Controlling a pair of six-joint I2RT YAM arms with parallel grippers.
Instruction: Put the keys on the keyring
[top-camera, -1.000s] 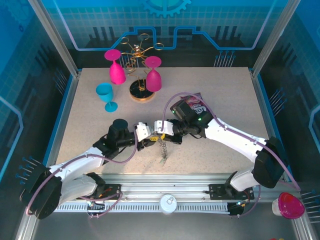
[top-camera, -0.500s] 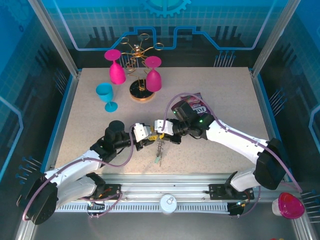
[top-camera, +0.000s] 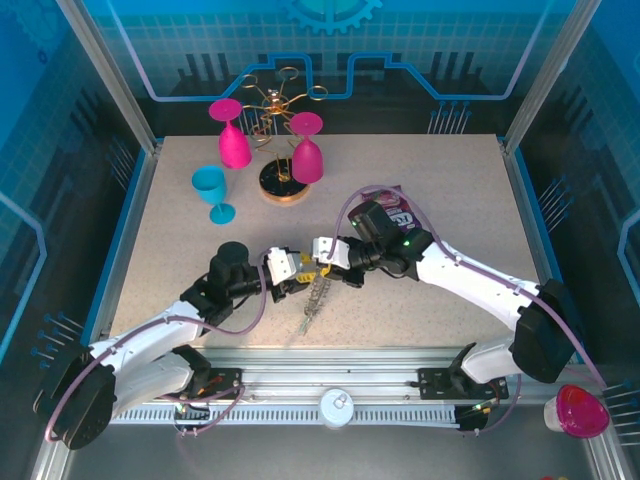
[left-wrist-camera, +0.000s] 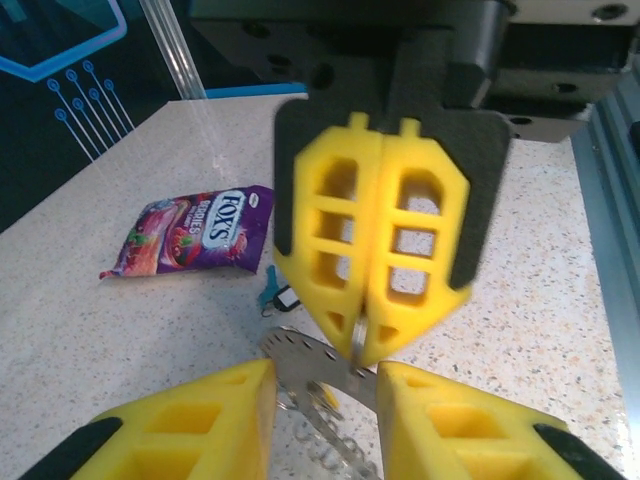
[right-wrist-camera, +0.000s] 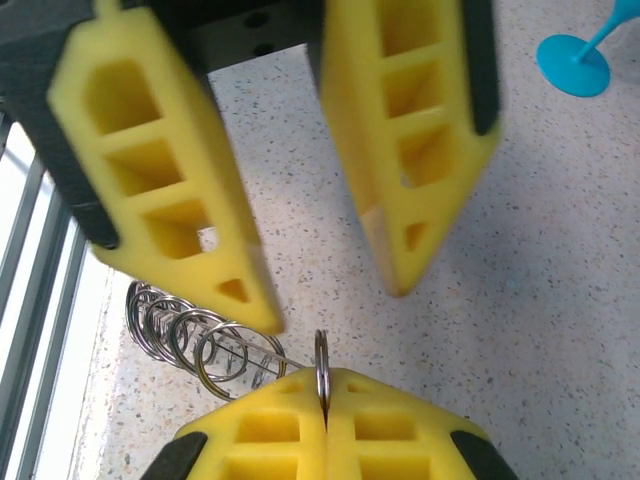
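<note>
Two grippers meet tip to tip in the middle of the top view. The right gripper (left-wrist-camera: 362, 338) is clenched on the keyring (left-wrist-camera: 300, 362): its yellow fingers (left-wrist-camera: 420, 240) are pressed together and pinch the grey rim at the ring's upper edge. The left gripper (top-camera: 293, 280) has its jaws apart and grasps nothing that can be seen. In the left wrist view the ring's flat disc sits just above the gap between its two pads (left-wrist-camera: 190, 425), a little left of the pinch.

In the top view the ring is seen almost edge-on, as a thin grey streak. It runs from the right gripper down and slightly left, toward the lower edge of the frame. Its long axis therefore points downward there, and the left gripper is just beside its upper end, on the left. The left arm is the free one, so it probably has to bring a key to a loop while the right arm presents the ring.

The right wrist view shows the wire loops (right-wrist-camera: 190, 340) clearly, in a row at lower left; the top view blurs them. The left wrist view shows a small thing with a bluish tag, probably a key (left-wrist-camera: 272, 290), between the ring's rim and a candy bag (left-wrist-camera: 195, 235). Whether it hangs from the ring or lies loose cannot be told.
</note>
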